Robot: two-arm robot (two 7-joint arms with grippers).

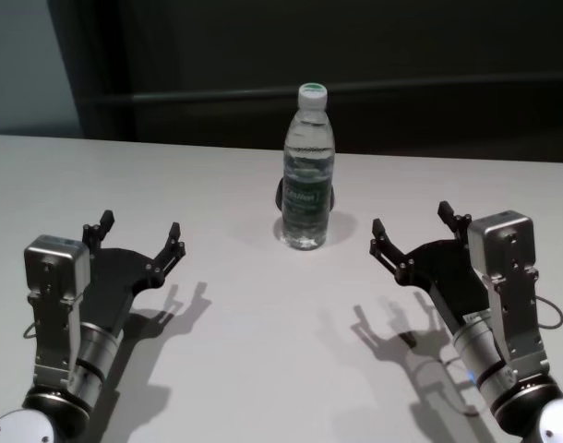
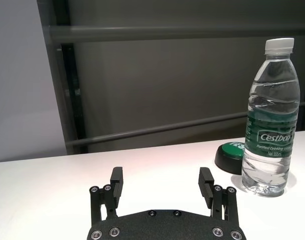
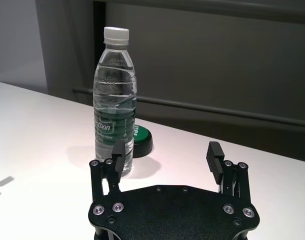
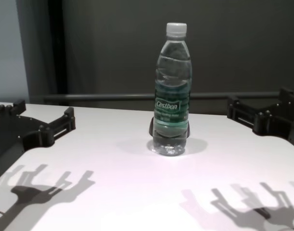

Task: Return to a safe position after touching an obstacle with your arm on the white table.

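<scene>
The obstacle [image 1: 308,171] is a clear water bottle with a white cap and a green Cestbon label, upright at the middle of the white table [image 1: 235,314]. It also shows in the left wrist view as the bottle [image 2: 270,120], in the right wrist view as the bottle [image 3: 115,100] and in the chest view as the bottle [image 4: 172,91]. My left gripper [image 1: 139,239] hovers open at the near left, well clear of it. At the near right my right gripper [image 1: 418,230] is open too, with nothing between its fingers.
A low dark round stub with a green top [image 2: 231,155] sits just behind the bottle. A dark grey wall with a horizontal rail [image 1: 429,88] runs along the table's far edge.
</scene>
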